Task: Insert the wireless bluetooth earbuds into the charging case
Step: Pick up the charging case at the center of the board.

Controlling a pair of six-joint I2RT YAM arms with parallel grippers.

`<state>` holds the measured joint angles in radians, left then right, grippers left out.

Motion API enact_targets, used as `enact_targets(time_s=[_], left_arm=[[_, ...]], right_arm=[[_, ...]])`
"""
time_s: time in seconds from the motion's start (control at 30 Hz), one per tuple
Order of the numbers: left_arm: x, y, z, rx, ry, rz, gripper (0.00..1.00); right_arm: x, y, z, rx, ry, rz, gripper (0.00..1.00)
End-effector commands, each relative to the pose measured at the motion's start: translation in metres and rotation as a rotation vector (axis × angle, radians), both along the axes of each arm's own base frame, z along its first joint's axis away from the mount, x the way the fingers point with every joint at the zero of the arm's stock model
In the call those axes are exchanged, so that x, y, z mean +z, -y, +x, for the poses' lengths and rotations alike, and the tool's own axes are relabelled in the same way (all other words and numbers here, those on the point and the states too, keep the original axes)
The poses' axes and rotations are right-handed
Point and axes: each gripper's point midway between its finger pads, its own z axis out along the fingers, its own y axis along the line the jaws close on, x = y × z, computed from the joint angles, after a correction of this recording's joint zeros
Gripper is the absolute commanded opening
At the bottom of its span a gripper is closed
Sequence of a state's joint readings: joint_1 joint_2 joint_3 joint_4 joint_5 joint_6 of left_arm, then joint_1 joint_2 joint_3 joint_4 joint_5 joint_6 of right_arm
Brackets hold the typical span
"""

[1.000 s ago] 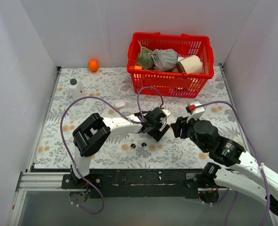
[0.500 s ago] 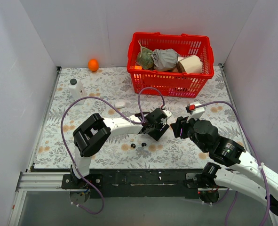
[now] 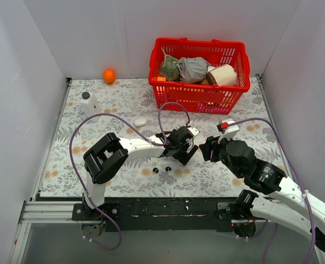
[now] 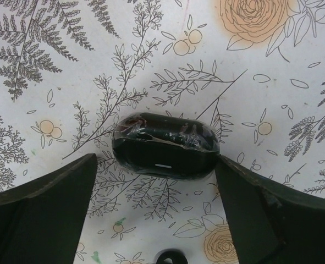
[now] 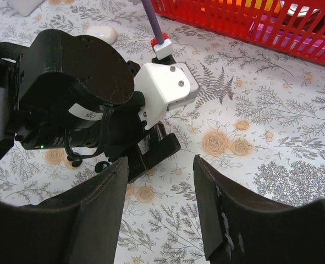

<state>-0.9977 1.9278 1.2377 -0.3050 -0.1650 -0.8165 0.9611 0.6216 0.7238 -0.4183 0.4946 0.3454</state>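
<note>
Floral worktop (image 3: pixel 96 165) below, white walls around. Left hand (image 4: pixel 157 158) open again after a brief pinch, straddling the black charging case (image 4: pixel 165 146) without touching it. Probably squared it up rather than grasped it; lid looks shut, so no insertion yet. 2 earbuds (image 3: pixel 155 170) loose just beside, toward the near edge. Right hand (image 5: pixel 161 181) open, empty, close by, facing the left. Farther off: white pebble (image 3: pixel 140 121), bottle (image 3: pixel 89 105), orange ball (image 3: pixel 109 75), red basket (image 3: pixel 198 74); none blocking.
</note>
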Motion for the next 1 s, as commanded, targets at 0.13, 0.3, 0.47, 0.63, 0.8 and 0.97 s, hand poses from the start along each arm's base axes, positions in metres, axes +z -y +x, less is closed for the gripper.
enact_targets(time_s=[0.13, 0.3, 0.47, 0.63, 0.8, 0.97], left_arm=[[-0.009, -0.011, 0.001, 0.029, -0.005, 0.056, 0.97], [-0.008, -0.002, 0.003, 0.017, -0.011, 0.043, 0.94], [-0.011, -0.001, 0.000, -0.001, -0.027, 0.045, 0.86], [-0.015, -0.007, -0.006, -0.012, -0.041, 0.056, 0.71], [-0.010, -0.009, -0.008, -0.026, -0.036, 0.045, 0.54], [0.005, -0.010, -0.005, -0.028, 0.002, -0.007, 0.12]], right_arm=[[0.018, 0.002, 0.002, -0.019, 0.023, 0.047, 0.59], [0.017, 0.001, 0.003, -0.021, 0.022, 0.044, 0.59], [0.018, 0.001, 0.003, -0.022, 0.026, 0.041, 0.59], [0.019, 0.002, 0.004, -0.024, 0.027, 0.039, 0.59], [0.021, 0.000, 0.004, -0.022, 0.029, 0.043, 0.59], [0.030, -0.002, 0.004, -0.014, 0.037, 0.059, 0.59]])
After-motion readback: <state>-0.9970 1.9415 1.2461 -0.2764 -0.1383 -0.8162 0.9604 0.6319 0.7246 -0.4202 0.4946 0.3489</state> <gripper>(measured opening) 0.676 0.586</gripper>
